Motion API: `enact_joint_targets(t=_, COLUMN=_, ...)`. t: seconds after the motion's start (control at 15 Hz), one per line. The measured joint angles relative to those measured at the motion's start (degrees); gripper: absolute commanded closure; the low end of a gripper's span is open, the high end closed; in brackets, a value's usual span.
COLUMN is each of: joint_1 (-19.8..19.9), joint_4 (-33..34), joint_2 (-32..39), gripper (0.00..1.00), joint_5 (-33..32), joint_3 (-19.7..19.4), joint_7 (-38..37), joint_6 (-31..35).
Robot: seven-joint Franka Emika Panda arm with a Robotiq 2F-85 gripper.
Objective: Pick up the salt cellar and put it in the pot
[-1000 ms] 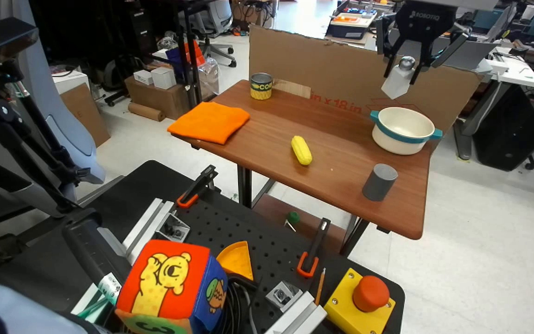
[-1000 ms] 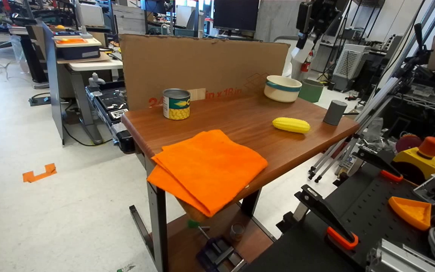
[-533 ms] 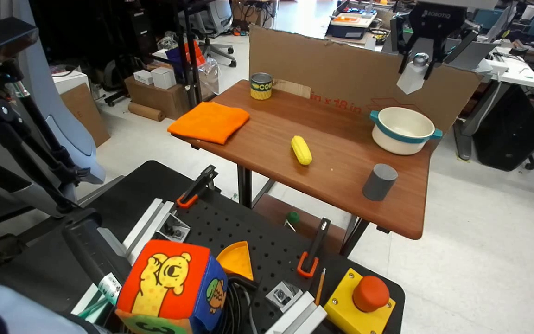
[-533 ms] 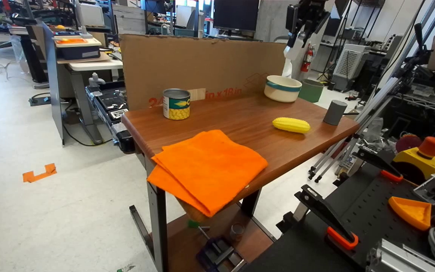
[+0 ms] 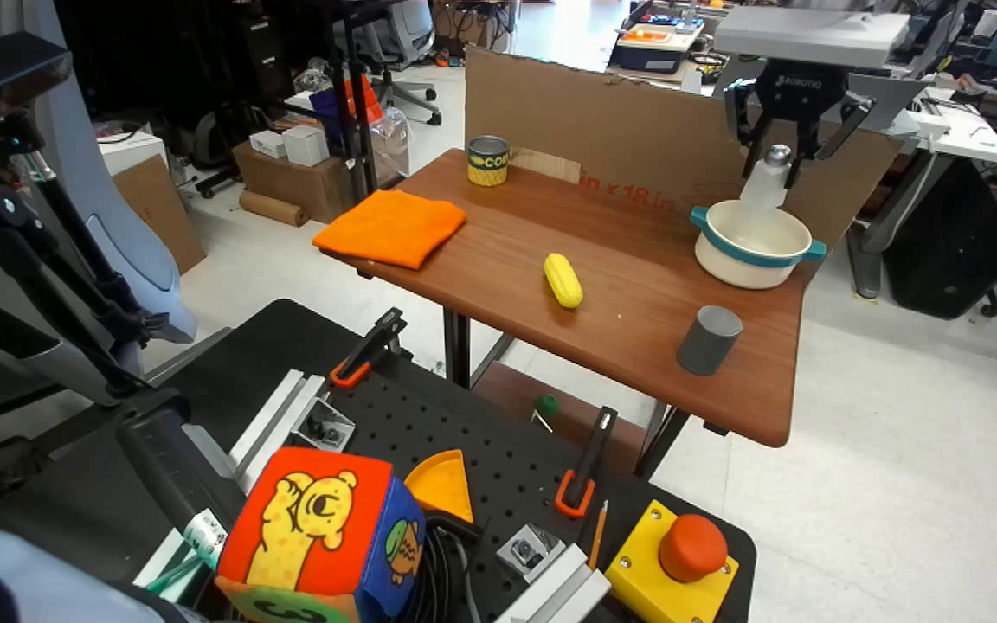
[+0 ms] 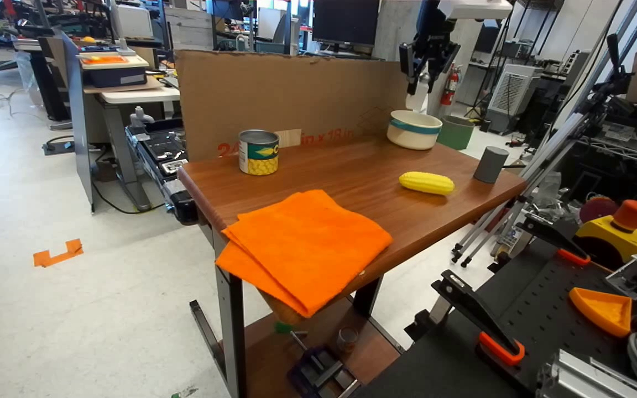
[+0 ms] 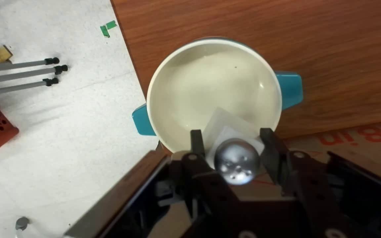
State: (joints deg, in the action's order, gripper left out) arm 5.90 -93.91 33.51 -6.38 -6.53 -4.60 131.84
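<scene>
The salt cellar is a whitish, translucent shaker with a silver domed lid. My gripper is shut on it near its top and holds it slightly tilted over the pot. The pot is cream with a teal band and teal handles. In an exterior view the salt cellar hangs from the gripper, its lower end at the pot's far rim. In the wrist view the lid sits between the fingertips, and the body overlaps the far part of the pot.
A dark grey cup and a yellow corn cob stand and lie on the wooden table. A corn can and an orange cloth are at its end away from the pot. A cardboard sheet stands behind the pot.
My gripper has moved sideways and then down with the salt cellar, from above the pot's level to just over the pot. The other things have not moved.
</scene>
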Motion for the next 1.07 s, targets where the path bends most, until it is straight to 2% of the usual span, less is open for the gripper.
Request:
enact_joint_targets(t=0.73, joint_1=-0.78, joint_4=15.61, joint_2=13.94, gripper=0.73, joint_5=-0.3, joint_3=-1.69, joint_7=-4.61, joint_6=-12.45)
enact_joint_targets(t=0.87, joint_1=-0.78, joint_4=16.97, joint_2=15.04, gripper=0.22, joint_5=-0.3, joint_3=-1.69, joint_7=-4.61, joint_6=-13.81)
enact_joint_targets(t=0.93, joint_1=-0.78, joint_4=17.27, joint_2=15.27, gripper=0.22, joint_5=-0.3, joint_3=-1.69, joint_7=-4.61, joint_6=-14.07)
enact_joint_targets(t=1.07, joint_1=-0.8, joint_4=17.37, joint_2=15.24, gripper=0.12, joint_5=-0.31, joint_3=-1.69, joint_7=-4.61, joint_6=-14.09)
